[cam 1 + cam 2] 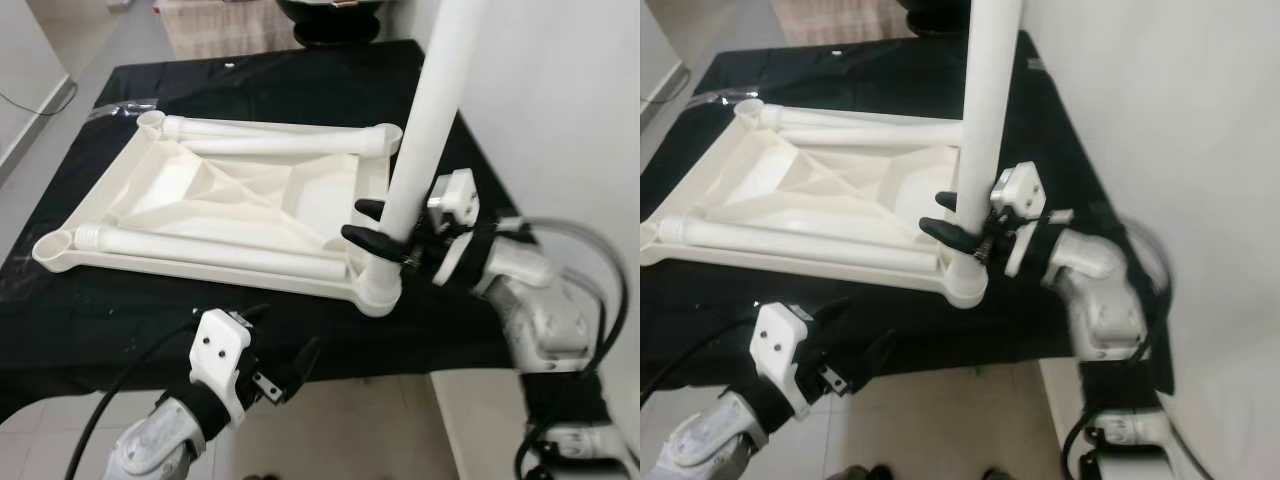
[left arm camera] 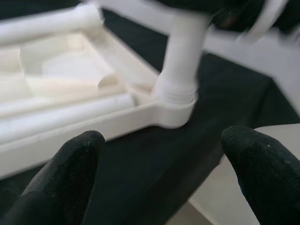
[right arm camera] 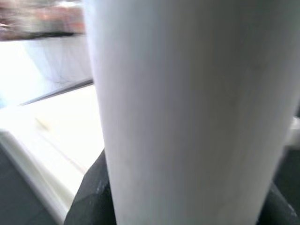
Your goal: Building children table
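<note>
A white plastic children's tabletop lies upside down on a black-covered table. Three loose white legs rest inside it, two along the far side and one along the near side. A fourth leg stands upright in the near right corner socket. My right gripper is shut on this upright leg just above the socket, and the leg looms close in the right wrist view. My left gripper hangs open below the table's front edge, its fingers spread towards that corner with nothing between them.
A white wall runs close along the right of the table. Pale tiled floor lies in front of the table. A dark round object and a rug sit beyond the far edge.
</note>
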`<state>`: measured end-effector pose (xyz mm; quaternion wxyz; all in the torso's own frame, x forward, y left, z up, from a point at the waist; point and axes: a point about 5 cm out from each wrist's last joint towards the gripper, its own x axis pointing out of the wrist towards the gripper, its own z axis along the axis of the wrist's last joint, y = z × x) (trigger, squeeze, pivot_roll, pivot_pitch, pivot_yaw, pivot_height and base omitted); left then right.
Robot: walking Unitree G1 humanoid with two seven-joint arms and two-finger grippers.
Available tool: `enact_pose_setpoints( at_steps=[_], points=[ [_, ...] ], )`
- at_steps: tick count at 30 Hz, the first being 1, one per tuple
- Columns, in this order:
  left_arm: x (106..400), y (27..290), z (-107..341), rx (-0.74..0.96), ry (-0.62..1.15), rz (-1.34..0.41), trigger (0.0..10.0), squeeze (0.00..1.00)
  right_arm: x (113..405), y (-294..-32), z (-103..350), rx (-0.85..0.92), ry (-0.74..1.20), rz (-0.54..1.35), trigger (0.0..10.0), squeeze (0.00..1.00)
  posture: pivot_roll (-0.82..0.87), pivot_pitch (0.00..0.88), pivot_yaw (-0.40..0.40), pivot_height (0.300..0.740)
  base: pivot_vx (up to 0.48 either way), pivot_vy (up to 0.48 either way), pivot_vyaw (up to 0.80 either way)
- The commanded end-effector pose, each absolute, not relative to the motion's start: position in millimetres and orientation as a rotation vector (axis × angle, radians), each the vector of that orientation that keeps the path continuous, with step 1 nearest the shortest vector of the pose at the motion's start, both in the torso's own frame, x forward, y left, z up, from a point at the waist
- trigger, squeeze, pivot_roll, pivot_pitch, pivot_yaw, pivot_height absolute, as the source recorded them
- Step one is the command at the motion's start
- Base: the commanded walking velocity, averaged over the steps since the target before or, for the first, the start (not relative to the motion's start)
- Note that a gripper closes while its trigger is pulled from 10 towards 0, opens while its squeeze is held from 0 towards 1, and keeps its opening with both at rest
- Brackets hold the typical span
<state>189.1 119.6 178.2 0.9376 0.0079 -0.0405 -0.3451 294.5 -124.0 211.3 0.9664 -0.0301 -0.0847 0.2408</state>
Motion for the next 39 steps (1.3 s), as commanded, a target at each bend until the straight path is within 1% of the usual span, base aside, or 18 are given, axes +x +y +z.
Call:
enact_pose_setpoints(
  at_steps=[1,9,10,11,12,15,18,20,23,24,32,33,34,35,36,37,38,39],
  points=[
    [184.3,122.1,177.7,0.012,-0.055,-0.720,10.0,0.00,291.5,-149.1,175.3,-0.098,0.053,0.256,0.0,0.00,0.01,0.212,0.041,0.740,0.000,0.000,0.00],
    [184.1,117.0,172.2,0.004,-0.039,-0.741,10.0,0.00,312.1,-129.9,185.5,-0.103,0.008,0.336,0.0,0.00,0.00,0.180,0.045,0.740,0.000,0.000,0.00],
    [185.6,117.2,171.8,0.005,-0.040,-0.736,10.0,0.00,312.8,-123.6,188.3,-0.092,-0.001,0.390,10.0,0.00,0.01,0.181,0.041,0.740,0.000,0.000,0.00],
    [186.8,117.7,171.5,0.004,-0.042,-0.726,10.0,0.00,311.6,-115.0,192.7,-0.067,-0.019,0.503,10.0,0.00,0.01,0.180,0.040,0.740,0.000,0.000,0.00],
    [187.7,118.0,171.4,0.002,-0.041,-0.715,10.0,0.00,309.2,-109.2,197.1,-0.046,-0.030,0.606,10.0,1.00,0.01,0.179,0.040,0.740,0.000,0.000,0.00],
    [188.0,118.2,170.6,-0.006,-0.037,-0.699,10.0,0.00,304.3,-105.6,206.8,-0.060,-0.062,0.825,10.0,1.00,0.01,0.179,0.039,0.740,0.000,0.000,0.00],
    [187.7,118.3,170.8,-0.010,-0.033,-0.696,10.0,0.00,302.1,-107.5,212.1,-0.085,-0.081,0.882,10.0,1.00,0.01,0.180,0.037,0.740,0.000,0.000,0.00],
    [187.1,119.7,170.5,-0.014,-0.026,-0.689,10.0,0.00,304.4,-118.3,220.4,-0.171,-0.100,1.033,10.0,1.00,0.02,0.186,0.040,0.740,0.000,0.000,0.00],
    [186.7,121.5,170.3,-0.012,-0.023,-0.682,10.0,0.00,315.5,-129.8,228.4,-0.260,-0.103,1.132,10.0,1.00,0.02,0.187,0.040,0.740,0.000,0.000,0.00],
    [186.4,122.3,170.4,-0.011,-0.022,-0.679,10.0,0.00,320.6,-132.7,233.0,-0.263,-0.094,1.187,10.0,0.00,0.02,0.191,0.039,0.740,0.000,0.000,0.00],
    [182.2,125.0,171.0,-0.004,-0.014,-0.664,10.0,0.00,337.4,-135.2,253.7,-0.157,-0.078,1.370,10.0,0.00,0.06,0.208,0.038,0.740,0.000,0.000,0.00],
    [181.7,125.9,170.9,-0.001,-0.012,-0.661,10.0,0.00,340.3,-135.4,256.4,-0.140,-0.078,1.387,6.1,0.00,0.06,0.209,0.037,0.740,0.000,0.000,0.00],
    [181.7,125.9,170.9,-0.001,-0.012,-0.661,10.0,0.00,340.3,-135.4,256.4,-0.140,-0.078,1.387,6.1,0.00,0.06,0.209,0.037,0.740,0.000,0.000,0.00],
    [181.8,127.8,171.2,0.003,-0.010,-0.655,10.0,0.00,343.1,-136.5,257.7,-0.142,-0.068,1.409,4.4,0.00,0.07,0.212,0.036,0.740,0.000,0.000,0.00],
    [181.8,127.8,171.2,0.003,-0.010,-0.655,10.0,0.00,343.1,-136.5,257.7,-0.142,-0.068,1.409,4.4,0.00,0.07,0.212,0.036,0.740,0.000,0.000,0.00],
    [182.1,129.6,171.6,0.009,-0.010,-0.651,10.0,0.00,345.3,-137.6,258.3,-0.149,-0.057,1.422,3.6,0.00,0.07,0.213,0.036,0.740,0.000,0.000,0.00],
    [182.5,131.3,172.1,0.012,-0.010,-0.646,10.0,0.00,347.5,-138.9,258.6,-0.164,-0.041,1.425,0.0,0.00,0.07,0.216,0.036,0.740,0.000,0.000,0.00],
    [182.5,131.3,172.1,0.012,-0.010,-0.646,10.0,0.00,347.5,-138.9,258.6,-0.164,-0.041,1.425,0.0,0.00,0.07,0.216,0.036,0.740,0.000,0.000,0.00]
  ],
)
